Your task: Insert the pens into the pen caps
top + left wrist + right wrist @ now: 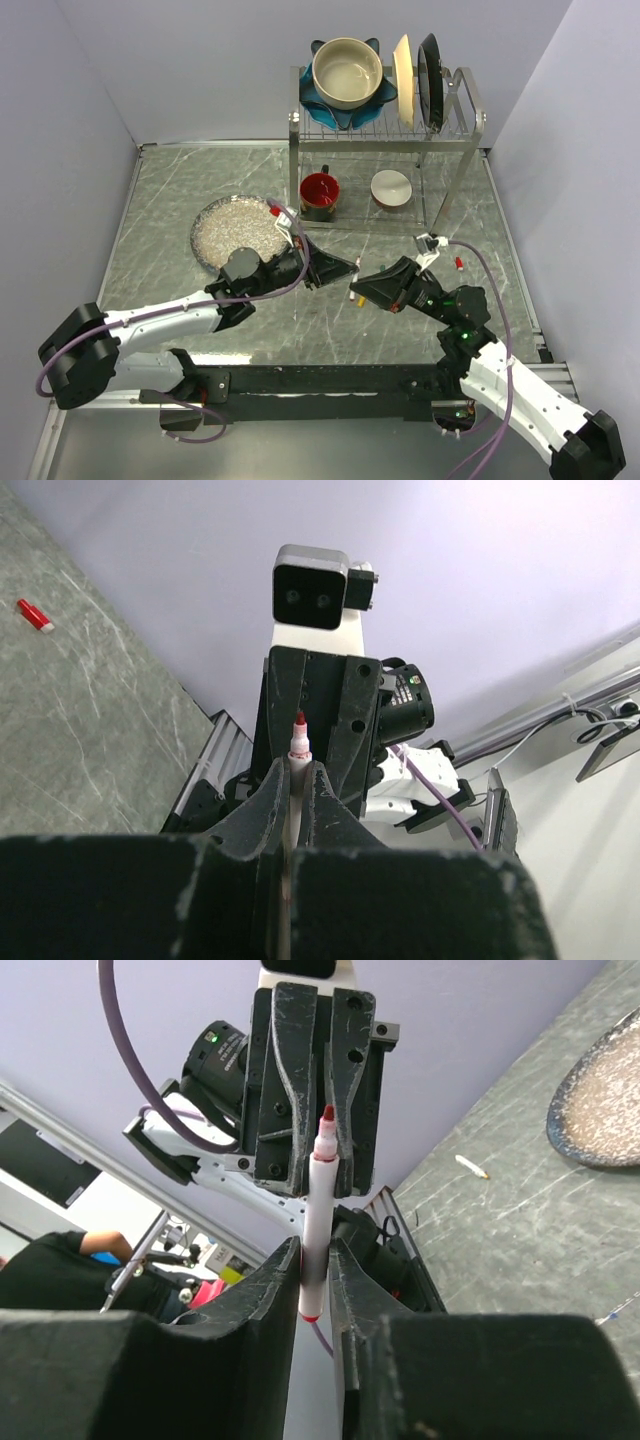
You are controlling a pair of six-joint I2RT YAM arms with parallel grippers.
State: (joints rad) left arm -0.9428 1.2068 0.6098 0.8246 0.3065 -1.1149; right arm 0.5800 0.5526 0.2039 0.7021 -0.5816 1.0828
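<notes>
L gripper [298, 772] pinching pen [298, 745], R gripper [312, 1252] part open around the same pen

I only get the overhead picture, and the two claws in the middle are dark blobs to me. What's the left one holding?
Observer: In its wrist view, the left gripper is shut on a pen with no cap, its red tip pointing up.
Visitor: And the right one?
Observer: The right gripper is part open around the same pen, white-barrelled, its red tip bare.
Visitor: Anything lying under those arms?
Observer: A small white piece with a yellowish end lies on the table near the plate. It is too small to identify.
</notes>
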